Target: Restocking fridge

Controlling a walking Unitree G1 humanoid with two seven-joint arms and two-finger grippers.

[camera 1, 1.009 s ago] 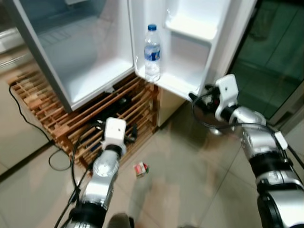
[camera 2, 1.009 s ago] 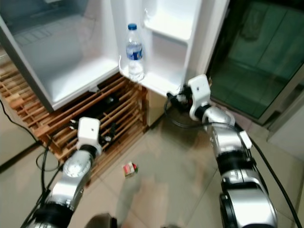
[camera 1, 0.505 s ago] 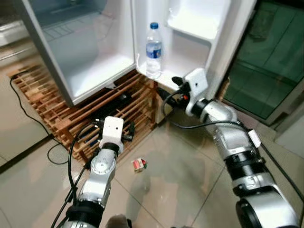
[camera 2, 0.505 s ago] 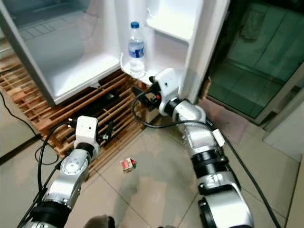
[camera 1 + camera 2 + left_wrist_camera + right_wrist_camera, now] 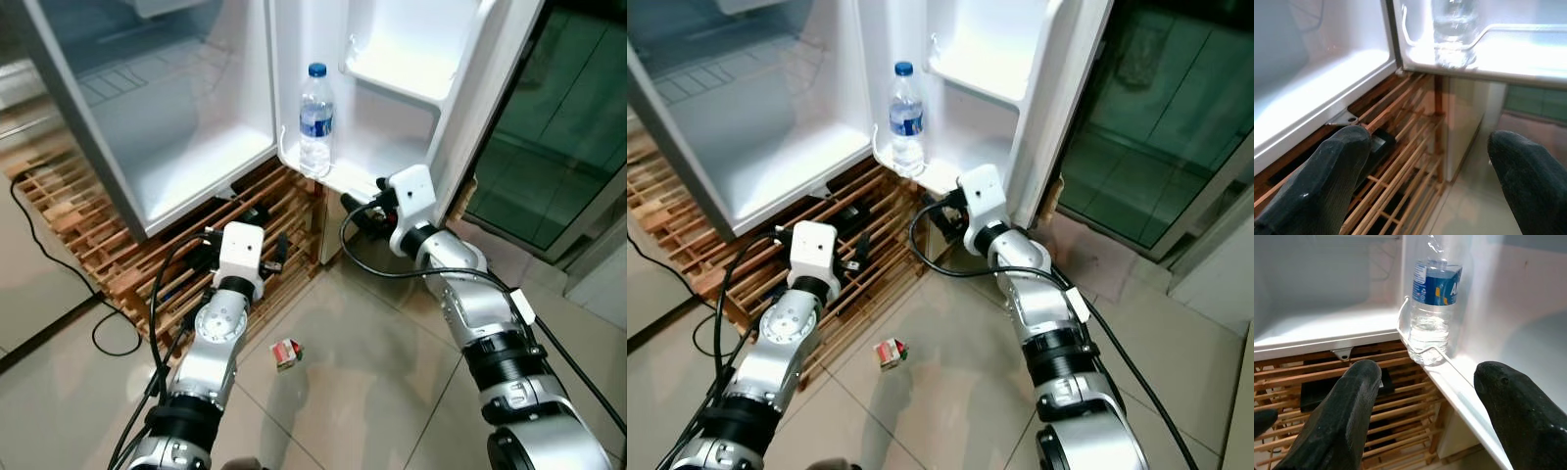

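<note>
A clear water bottle (image 5: pixel 315 122) with a blue cap and label stands upright at the inner end of the lowest shelf of the open fridge door (image 5: pixel 392 171). The right wrist view has the bottle (image 5: pixel 1432 308) behind the shelf's wire rail. My right gripper (image 5: pixel 359 210) hangs open and empty just below that shelf's front edge, lower right of the bottle; its fingers (image 5: pixel 1347 416) frame the bottle. My left gripper (image 5: pixel 243 223) is open and empty too, low over the wooden pallet (image 5: pixel 118 255) in front of the fridge.
The white fridge compartment (image 5: pixel 186 147) stands open. A small red and white carton (image 5: pixel 286 352) lies on the tiled floor between my arms. A black block (image 5: pixel 1322 389) rests on the pallet. A black cable (image 5: pixel 118 333) loops at left; a dark glass door (image 5: pixel 558 127) is at right.
My right gripper swung left from beside the door edge to under the bottle's shelf, then dropped a little. My left arm rose slightly toward the pallet. The camera shifted.
</note>
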